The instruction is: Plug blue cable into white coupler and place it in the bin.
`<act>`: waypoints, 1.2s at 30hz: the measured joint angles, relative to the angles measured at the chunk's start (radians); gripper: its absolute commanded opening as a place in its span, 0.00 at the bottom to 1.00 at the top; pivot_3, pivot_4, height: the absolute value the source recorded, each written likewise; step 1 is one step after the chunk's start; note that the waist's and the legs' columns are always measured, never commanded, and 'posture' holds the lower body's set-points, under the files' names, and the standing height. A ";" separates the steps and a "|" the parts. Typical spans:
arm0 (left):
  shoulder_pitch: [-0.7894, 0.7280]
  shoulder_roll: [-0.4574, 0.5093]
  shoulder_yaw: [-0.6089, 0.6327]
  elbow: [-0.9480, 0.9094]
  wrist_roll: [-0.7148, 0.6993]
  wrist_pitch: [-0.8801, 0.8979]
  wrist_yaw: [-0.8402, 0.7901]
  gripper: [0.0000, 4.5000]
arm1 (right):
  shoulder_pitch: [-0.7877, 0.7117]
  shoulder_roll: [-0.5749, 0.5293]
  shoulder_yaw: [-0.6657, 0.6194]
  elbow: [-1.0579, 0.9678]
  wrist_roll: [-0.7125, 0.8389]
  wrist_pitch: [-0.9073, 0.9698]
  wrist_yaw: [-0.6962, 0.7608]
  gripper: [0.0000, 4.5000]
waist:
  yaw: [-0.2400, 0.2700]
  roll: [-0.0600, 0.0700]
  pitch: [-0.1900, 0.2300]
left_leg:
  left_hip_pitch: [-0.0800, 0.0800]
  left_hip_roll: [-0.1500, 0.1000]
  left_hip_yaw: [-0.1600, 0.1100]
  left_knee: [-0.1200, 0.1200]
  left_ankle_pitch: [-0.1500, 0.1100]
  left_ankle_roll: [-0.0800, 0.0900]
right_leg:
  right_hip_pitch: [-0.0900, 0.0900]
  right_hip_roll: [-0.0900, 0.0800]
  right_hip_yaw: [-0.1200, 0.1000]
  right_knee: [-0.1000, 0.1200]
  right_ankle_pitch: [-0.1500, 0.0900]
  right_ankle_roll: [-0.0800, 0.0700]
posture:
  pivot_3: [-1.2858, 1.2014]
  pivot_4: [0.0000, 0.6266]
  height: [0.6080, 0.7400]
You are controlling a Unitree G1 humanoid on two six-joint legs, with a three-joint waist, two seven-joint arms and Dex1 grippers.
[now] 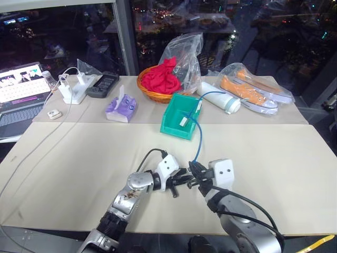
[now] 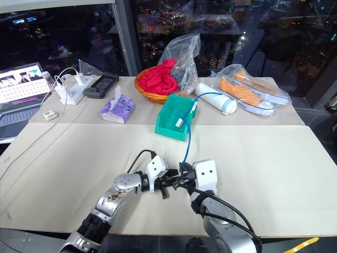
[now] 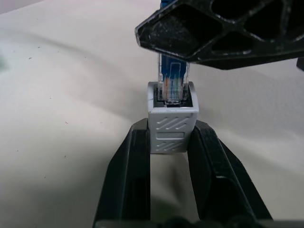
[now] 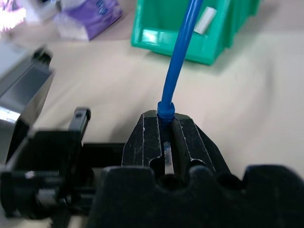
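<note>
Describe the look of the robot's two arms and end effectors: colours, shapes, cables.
Both arms are silver-grey metal with rounded joints. Each wrist carries a white boxy housing with small dark dots, and black cables loop along both arms. The left end effector and right end effector each have two black fingers, their flat sides ribbed with an open triangular lattice.

Even overhead light on the pale table point(image 1: 274, 158), soft shadows beneath items; dark window point(image 1: 221, 26) behind it shows reflections; right wrist view's foreground blurred.
</note>
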State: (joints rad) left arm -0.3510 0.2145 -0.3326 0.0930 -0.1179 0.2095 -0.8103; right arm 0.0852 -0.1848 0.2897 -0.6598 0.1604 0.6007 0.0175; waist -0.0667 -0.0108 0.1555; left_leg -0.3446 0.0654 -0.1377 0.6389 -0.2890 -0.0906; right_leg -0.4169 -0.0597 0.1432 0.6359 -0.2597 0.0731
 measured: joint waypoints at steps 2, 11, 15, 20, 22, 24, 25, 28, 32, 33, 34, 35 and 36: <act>0.001 0.002 0.001 -0.007 0.000 0.015 0.002 0.14 | 0.000 -0.010 0.025 0.020 -0.042 -0.031 0.001 0.00 | -0.002 0.000 0.000 | 0.001 0.000 0.000 0.000 0.000 0.000 | 0.001 0.000 0.000 0.000 0.000 0.000 | 0.52 0.24 0.86; 0.003 0.008 0.011 -0.029 -0.008 0.091 0.008 0.14 | 0.025 -0.002 0.051 0.177 -0.112 -0.275 0.031 0.00 | -0.008 0.000 0.000 | 0.008 0.000 0.000 0.000 -0.003 0.006 | 0.014 0.001 0.000 -0.003 -0.001 0.001 | 0.52 0.24 0.86; 0.003 0.012 0.012 -0.037 -0.009 0.103 0.008 0.14 | 0.030 -0.006 0.055 0.221 -0.141 -0.348 0.048 0.00 | -0.009 0.000 0.000 | 0.008 0.000 0.000 0.000 -0.003 0.006 | 0.014 0.001 0.000 -0.003 -0.003 0.004 | 0.52 0.24 0.86; 0.004 0.020 0.012 -0.045 -0.009 0.123 0.007 0.14 | 0.028 -0.022 0.072 0.260 -0.193 -0.410 0.068 0.00 | -0.010 0.000 -0.001 | 0.010 0.000 0.000 0.000 -0.003 0.006 | 0.015 0.001 0.000 -0.003 -0.001 0.001 | 0.52 0.24 0.86; 0.006 0.023 0.012 -0.049 -0.009 0.126 0.006 0.14 | 0.028 -0.021 0.074 0.264 -0.195 -0.415 0.071 0.00 | -0.010 -0.001 -0.002 | 0.010 0.000 0.000 0.000 -0.003 0.006 | 0.016 0.001 0.000 -0.003 -0.001 0.001 | 0.52 0.24 0.86; 0.009 0.028 0.012 -0.054 -0.009 0.129 0.006 0.14 | 0.028 -0.019 0.077 0.267 -0.197 -0.416 0.074 0.00 | -0.011 -0.001 -0.003 | 0.010 0.000 0.000 0.000 -0.003 0.006 | 0.016 0.001 0.000 -0.003 -0.001 0.001 | 0.52 0.24 0.86; 0.011 0.030 0.012 -0.055 -0.010 0.131 0.006 0.14 | 0.028 -0.018 0.082 0.269 -0.199 -0.416 0.078 0.00 | -0.011 -0.001 -0.004 | 0.010 0.000 0.000 0.000 -0.003 0.006 | 0.016 0.001 0.000 -0.003 -0.001 0.001 | 0.52 0.24 0.86; 0.012 0.037 0.012 -0.055 -0.011 0.142 0.006 0.14 | 0.020 -0.017 0.091 0.286 -0.216 -0.416 0.087 0.00 | -0.012 -0.003 -0.006 | 0.015 0.001 0.000 0.000 -0.004 0.007 | 0.021 0.001 0.000 -0.004 -0.003 0.003 | 0.52 0.24 0.86; 0.016 0.044 0.012 -0.055 -0.012 0.147 0.006 0.14 | 0.007 -0.012 0.099 0.302 -0.225 -0.405 0.103 0.00 | -0.021 -0.007 -0.009 | 0.026 0.001 0.000 -0.004 -0.006 0.011 | 0.031 0.001 0.000 -0.005 -0.008 0.008 | 0.52 0.24 0.86; 0.017 0.046 0.012 -0.055 -0.012 0.148 0.006 0.14 | 0.005 -0.009 0.099 0.302 -0.225 -0.396 0.107 0.00 | -0.025 -0.009 -0.011 | 0.027 0.001 0.000 -0.005 -0.006 0.011 | 0.031 0.001 0.000 -0.005 -0.008 0.007 | 0.52 0.24 0.86; 0.019 0.048 0.012 -0.055 -0.012 0.152 0.006 0.14 | 0.004 0.002 0.097 0.302 -0.222 -0.379 0.112 0.00 | -0.027 -0.010 -0.015 | 0.027 0.002 0.000 -0.006 -0.006 0.011 | 0.031 0.002 0.000 -0.005 -0.009 0.007 | 0.52 0.24 0.86; 0.019 0.050 0.012 -0.055 -0.012 0.160 0.006 0.14 | 0.004 0.012 0.095 0.302 -0.217 -0.365 0.113 0.00 | -0.030 -0.012 -0.020 | 0.028 0.002 0.000 -0.006 -0.006 0.011 | 0.031 0.002 0.000 -0.005 -0.009 0.006 | 0.52 0.24 0.86; 0.019 0.051 0.012 -0.055 -0.012 0.164 0.007 0.14 | 0.002 0.016 0.094 0.302 -0.215 -0.355 0.116 0.00 | -0.031 -0.013 -0.021 | 0.029 0.002 0.000 -0.007 -0.006 0.011 | 0.032 0.002 0.000 -0.005 -0.009 0.006 | 0.52 0.24 0.86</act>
State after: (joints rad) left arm -0.3319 0.2653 -0.3208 0.0380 -0.1295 0.3737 -0.8031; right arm 0.0870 -0.1692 0.3837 -0.3579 -0.0545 0.2462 0.1331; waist -0.0979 -0.0238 0.1341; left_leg -0.3159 0.0675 -0.1373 0.6322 -0.2953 -0.0798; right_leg -0.3852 -0.0575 0.1436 0.6309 -0.2686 0.0794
